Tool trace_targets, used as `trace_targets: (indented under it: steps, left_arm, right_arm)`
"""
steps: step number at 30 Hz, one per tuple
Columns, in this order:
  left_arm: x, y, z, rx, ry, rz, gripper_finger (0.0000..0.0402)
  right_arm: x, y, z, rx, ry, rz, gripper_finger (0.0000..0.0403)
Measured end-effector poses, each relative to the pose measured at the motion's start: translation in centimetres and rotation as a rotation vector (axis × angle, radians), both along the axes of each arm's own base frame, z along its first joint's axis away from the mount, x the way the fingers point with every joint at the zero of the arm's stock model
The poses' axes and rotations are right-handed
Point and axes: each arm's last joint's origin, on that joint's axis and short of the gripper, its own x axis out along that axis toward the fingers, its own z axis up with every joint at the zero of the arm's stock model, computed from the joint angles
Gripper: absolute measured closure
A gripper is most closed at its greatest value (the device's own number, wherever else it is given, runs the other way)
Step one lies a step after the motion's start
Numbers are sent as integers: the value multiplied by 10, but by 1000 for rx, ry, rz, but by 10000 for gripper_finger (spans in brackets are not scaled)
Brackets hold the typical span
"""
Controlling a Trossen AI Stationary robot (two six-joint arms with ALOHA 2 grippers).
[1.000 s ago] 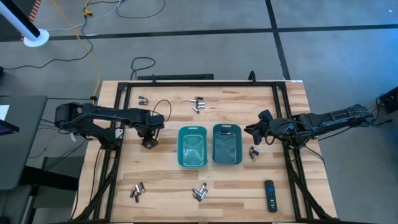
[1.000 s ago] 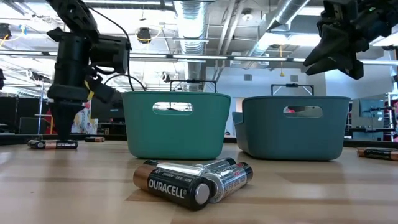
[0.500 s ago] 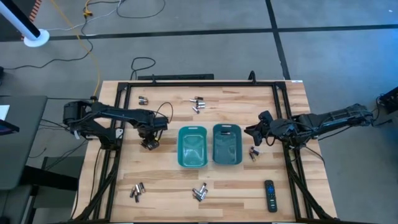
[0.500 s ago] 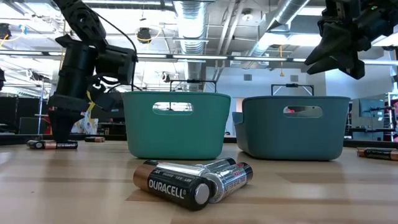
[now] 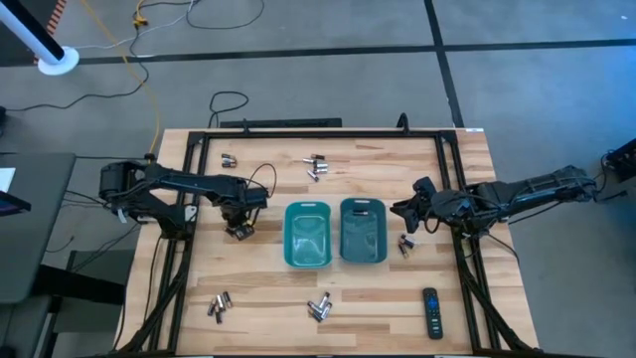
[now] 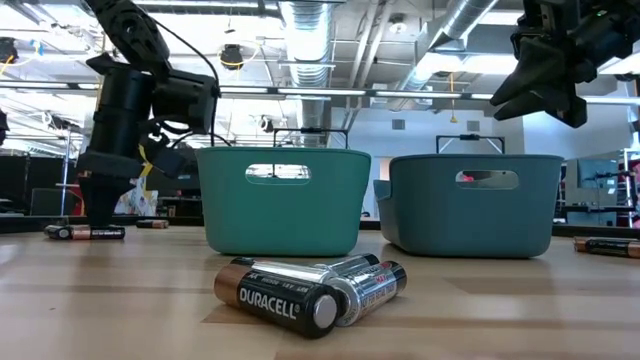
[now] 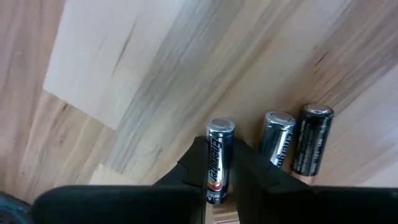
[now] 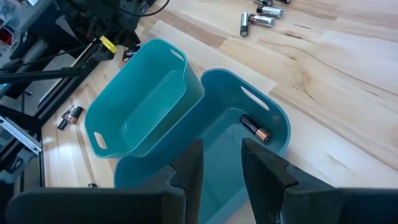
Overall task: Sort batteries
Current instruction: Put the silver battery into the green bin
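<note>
My left gripper (image 5: 238, 228) points down at the table's left part, left of the lighter teal bin (image 5: 307, 235), and is shut on a silvery battery (image 7: 219, 155). Right beside that battery lie another silvery battery (image 7: 277, 138) and a dark one (image 7: 309, 138). My right gripper (image 8: 222, 165) hangs open above the darker teal bin (image 5: 363, 231), which has a dark, copper-ended battery (image 8: 254, 127) lying on its floor. My left gripper pinches the silvery battery's two long sides (image 7: 211, 168) between its two fingers, near the end closest to the wrist. The fingers (image 7: 194, 163) come from above, pointing down. The battery lies flat on the wooden table, apart from the two batteries beside it.
Small groups of batteries lie at the far left (image 5: 228, 159), far middle (image 5: 316, 166), near left (image 5: 219, 305), near middle (image 6: 310, 288) and by the darker bin's right side (image 5: 405, 244). A black remote control (image 5: 431, 312) lies near right. Black frame rails (image 5: 189, 169) border the table.
My left gripper has sunk a little onto the group of batteries left of the lighter bin and has shut on the silvery one. My right arm has kept still.
</note>
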Motion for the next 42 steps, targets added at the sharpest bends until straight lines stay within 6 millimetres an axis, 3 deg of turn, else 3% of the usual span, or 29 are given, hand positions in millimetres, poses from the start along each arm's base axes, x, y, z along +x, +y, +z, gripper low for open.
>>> trace_targets:
  steps: [3,14,19,23,27,33,42]
  left_arm:
    - [-1,1,11,29,1,2,366]
    - [3,1,96,123,-278,55,366]
    - [14,-5,137,145,-410,14,366]
    - [31,-15,159,167,-470,-43,366]
    - [57,-26,167,168,-473,-124,366]
    - [109,-42,158,161,-441,-264,366]
    - [171,-54,115,85,-384,-361,366]
  right_arm:
    - [0,0,0,-4,3,3,276]
    - [0,0,-1,-6,9,3,276]
    - [0,0,-1,-6,9,3,276]
    - [0,0,-1,-6,9,3,276]
    - [0,0,-1,-7,9,4,276]
    - [0,0,-1,-7,8,4,276]
    - [0,0,-1,-7,8,4,276]
